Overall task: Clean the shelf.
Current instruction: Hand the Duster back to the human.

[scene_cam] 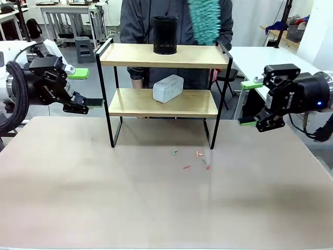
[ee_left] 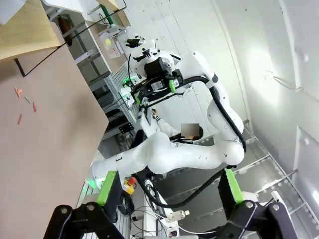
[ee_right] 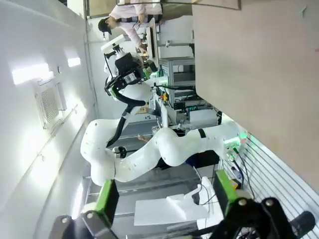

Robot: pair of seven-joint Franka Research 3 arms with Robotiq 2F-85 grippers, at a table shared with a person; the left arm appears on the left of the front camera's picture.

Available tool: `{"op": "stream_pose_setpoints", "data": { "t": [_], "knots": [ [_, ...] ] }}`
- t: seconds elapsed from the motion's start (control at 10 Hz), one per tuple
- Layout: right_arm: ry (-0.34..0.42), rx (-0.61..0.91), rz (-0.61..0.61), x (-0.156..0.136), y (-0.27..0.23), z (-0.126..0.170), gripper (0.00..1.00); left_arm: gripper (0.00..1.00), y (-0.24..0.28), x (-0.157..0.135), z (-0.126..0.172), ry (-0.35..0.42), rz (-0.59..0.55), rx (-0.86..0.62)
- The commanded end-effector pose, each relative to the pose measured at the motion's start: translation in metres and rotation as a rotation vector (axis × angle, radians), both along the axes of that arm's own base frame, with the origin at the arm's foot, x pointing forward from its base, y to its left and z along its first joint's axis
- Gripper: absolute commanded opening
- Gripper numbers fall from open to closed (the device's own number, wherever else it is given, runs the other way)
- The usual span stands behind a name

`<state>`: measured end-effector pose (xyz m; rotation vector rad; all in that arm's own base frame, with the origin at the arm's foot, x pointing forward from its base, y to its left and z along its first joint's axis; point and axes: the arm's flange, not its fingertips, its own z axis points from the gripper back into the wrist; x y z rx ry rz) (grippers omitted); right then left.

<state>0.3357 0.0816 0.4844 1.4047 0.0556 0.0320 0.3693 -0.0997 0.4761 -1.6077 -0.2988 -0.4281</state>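
- Front view: the shelf (scene_cam: 163, 94) stands at the table's (scene_cam: 156, 198) far edge, middle. The top board carries a black cup (scene_cam: 165, 35), contents hidden; the lower board carries a white box (scene_cam: 167, 88). A person holds a teal duster (scene_cam: 203, 21) above it; the duster touches no board. The left gripper (scene_cam: 82, 88) and right gripper (scene_cam: 248, 103) flank it, jaws released, empty.
- Left wrist view: small scraps (ee_left: 25, 99) lie before the shelf's leg; sweeping them up likely follows.
- Right wrist view: the right gripper's green pads (ee_right: 107, 195) stand apart.

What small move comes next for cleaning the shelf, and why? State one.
Probably hold both arms back. The left claw and right claw stand open and empty beside the shelf, while the person's teal duster is above the top board, where a black cup stands; a white box lies on the lower board.
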Motion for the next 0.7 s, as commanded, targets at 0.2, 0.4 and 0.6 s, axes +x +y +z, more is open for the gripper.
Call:
{"op": "stream_pose_setpoints", "data": {
  "t": [0.2, 0.4, 0.6],
  "knots": [
    [-0.021, -0.013, -0.020, -0.0031, -0.0148, 0.0063, 1.00, 1.00, -0.0007, -0.0024, 0.0064, -0.019, 0.002, 0.002],
    [-0.021, -0.013, -0.020, -0.0031, -0.0148, 0.0063, 1.00, 1.00, -0.0007, -0.0024, 0.0064, -0.019, 0.002, 0.002],
    [-0.021, -0.013, -0.020, -0.0031, -0.0148, 0.0063, 1.00, 1.00, -0.0007, -0.0024, 0.0064, -0.019, 0.002, 0.002]
  ]
}}
